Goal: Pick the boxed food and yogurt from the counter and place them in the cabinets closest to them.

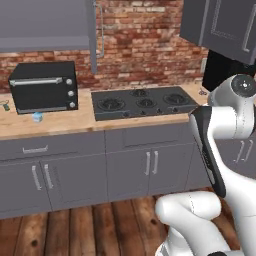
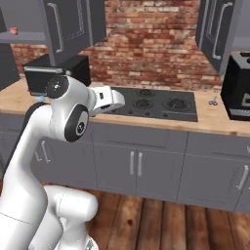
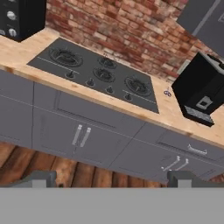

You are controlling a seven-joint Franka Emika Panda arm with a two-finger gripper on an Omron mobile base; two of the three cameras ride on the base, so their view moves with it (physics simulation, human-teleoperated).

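Gripper (image 3: pixel 112 180) tips sit wide apart at the bottom of the hand view, with nothing between them. Beyond them lie the grey base units, the tan surface (image 3: pixel 173 109), the stove (image 3: pixel 94 72) and a black appliance (image 3: pixel 199 92) to the right.

In the left base view the yogurt (image 1: pixel 37 117) stands upright on the surface, just in front of the black oven (image 1: pixel 44 87) and well apart from the stove. The arm (image 1: pixel 225 125) rises at the right, far from the cup.

In the right base view a small red thing (image 2: pixel 13 31), probably the boxed food, rests on the shelf of the open cabinet (image 2: pixel 73 24) at upper left; it is too small to be sure. The arm covers most of the surface by the oven.

The yogurt is likely very light, with thin, smooth walls that could dent or slip. A gentle grip across the body, below the lid rim, looks safest. Being so small, it could tip if nudged on approach.
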